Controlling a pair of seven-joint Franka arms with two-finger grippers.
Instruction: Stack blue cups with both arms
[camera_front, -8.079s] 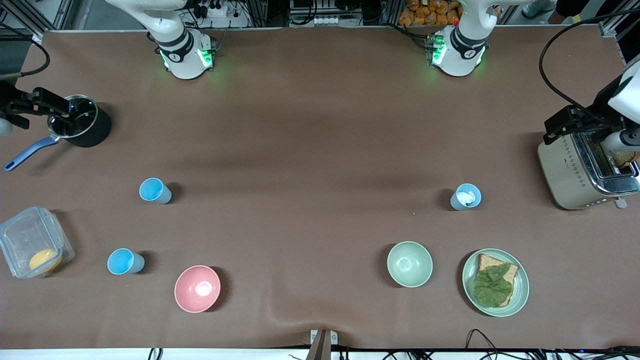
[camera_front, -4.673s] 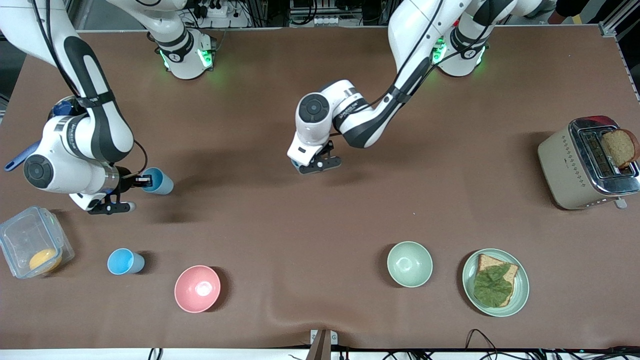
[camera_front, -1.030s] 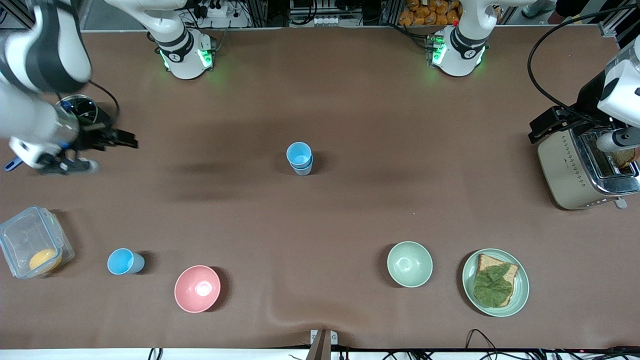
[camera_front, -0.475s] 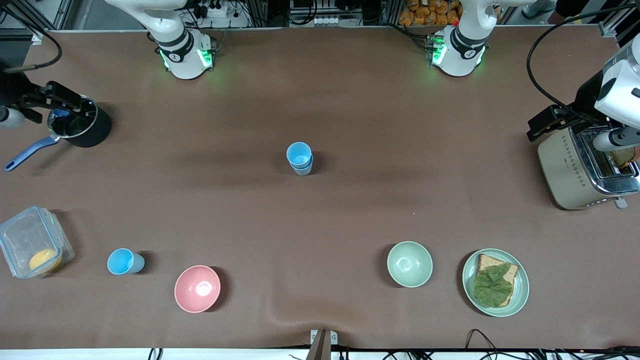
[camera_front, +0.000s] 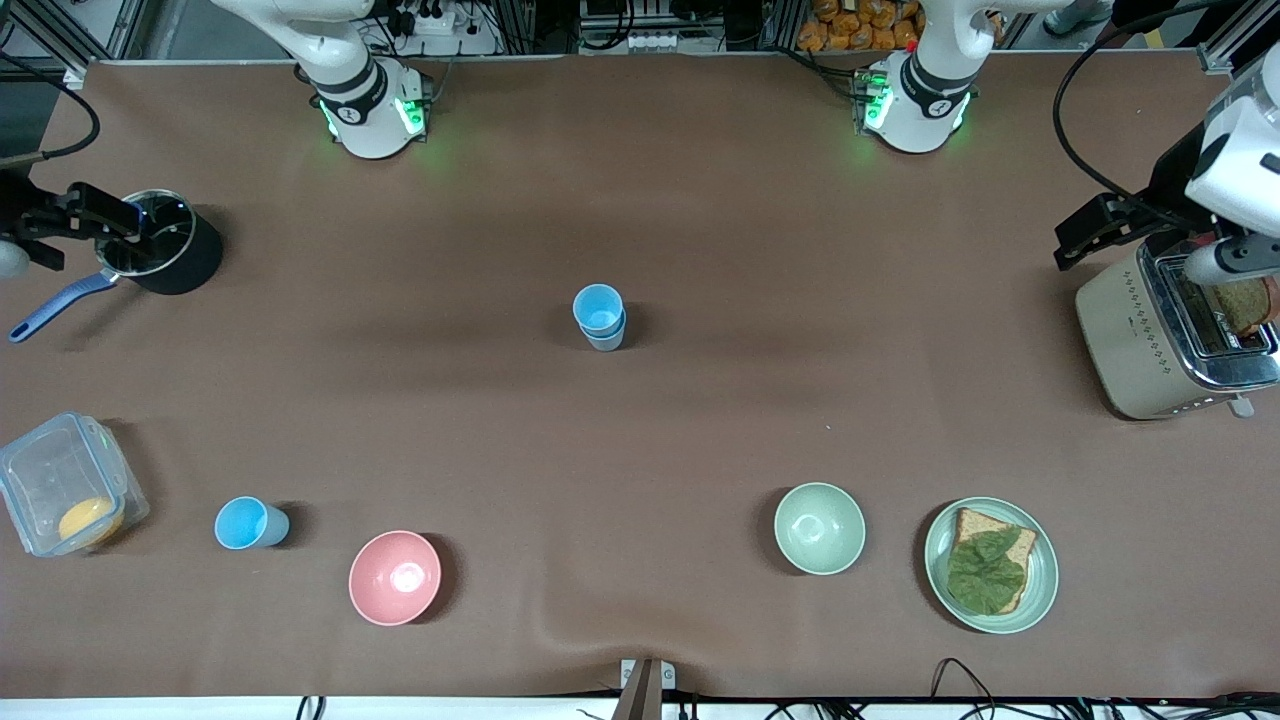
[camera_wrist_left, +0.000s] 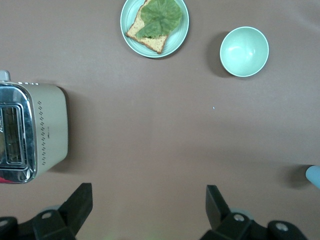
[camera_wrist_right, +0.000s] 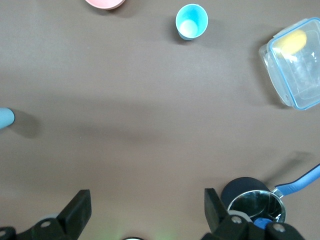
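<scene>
Two blue cups sit nested as a stack (camera_front: 600, 315) mid-table; a third, the lone cup (camera_front: 250, 523), stands nearer the front camera toward the right arm's end, beside the pink bowl (camera_front: 394, 577); likely light, stiff and slick, best pinched across the rim; left gripper (camera_wrist_left: 148, 212) over the toaster (camera_front: 1170, 335), right gripper (camera_wrist_right: 145, 212) over the saucepan (camera_front: 160, 250), both spread wide and empty

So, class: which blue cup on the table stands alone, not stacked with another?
The single blue cup between the clear food container and the pink bowl. The other blue cups are nested together at mid-table.
</scene>
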